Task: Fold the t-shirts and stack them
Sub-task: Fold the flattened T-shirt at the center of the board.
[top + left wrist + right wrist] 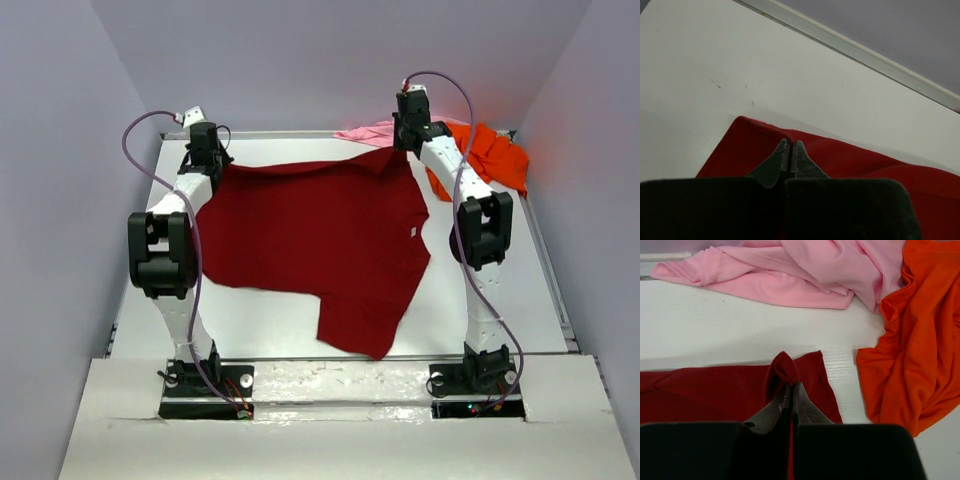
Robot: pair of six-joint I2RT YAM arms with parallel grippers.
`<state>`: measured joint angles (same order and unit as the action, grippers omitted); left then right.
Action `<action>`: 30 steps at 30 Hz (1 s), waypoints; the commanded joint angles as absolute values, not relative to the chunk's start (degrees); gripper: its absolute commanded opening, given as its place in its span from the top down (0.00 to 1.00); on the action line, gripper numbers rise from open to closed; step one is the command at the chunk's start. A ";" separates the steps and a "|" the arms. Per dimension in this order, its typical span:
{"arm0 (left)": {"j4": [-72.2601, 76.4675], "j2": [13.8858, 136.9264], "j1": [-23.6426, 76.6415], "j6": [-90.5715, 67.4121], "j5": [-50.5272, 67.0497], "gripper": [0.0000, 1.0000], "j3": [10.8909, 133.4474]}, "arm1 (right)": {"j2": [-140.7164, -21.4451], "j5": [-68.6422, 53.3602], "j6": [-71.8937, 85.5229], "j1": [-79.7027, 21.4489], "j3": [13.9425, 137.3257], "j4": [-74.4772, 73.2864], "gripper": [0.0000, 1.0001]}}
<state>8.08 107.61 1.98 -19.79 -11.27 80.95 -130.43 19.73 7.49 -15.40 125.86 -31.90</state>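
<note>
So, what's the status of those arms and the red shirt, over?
Left gripper shut on dark red t-shirt, far left corner. Right gripper shut on far right corner. Shirt spread out, unfolded. Pink t-shirt, orange t-shirt heaped just beyond right gripper.

The dark red t-shirt (320,240) lies spread wide over the middle of the counter (260,320), with one flap trailing toward the near edge. Its two far corners are pinched, one in the left hand (791,145) and one in the right hand (791,386). The pale pink t-shirt (790,270) lies crumpled at the far edge. The bright orange t-shirt (910,330) is bunched against its right side.
</note>
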 commanded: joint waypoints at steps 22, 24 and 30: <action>14.33 98.36 2.02 -22.14 -9.67 1.00 70.41 | -103.55 15.03 11.34 -14.24 89.57 -20.57 1.00; 13.71 97.74 2.02 -22.24 -9.84 1.00 69.88 | -101.79 15.03 11.51 -14.77 87.64 -20.48 1.00; 13.98 97.20 1.41 -20.04 -11.25 1.00 68.56 | -96.77 16.00 11.51 -14.77 80.43 -20.92 1.00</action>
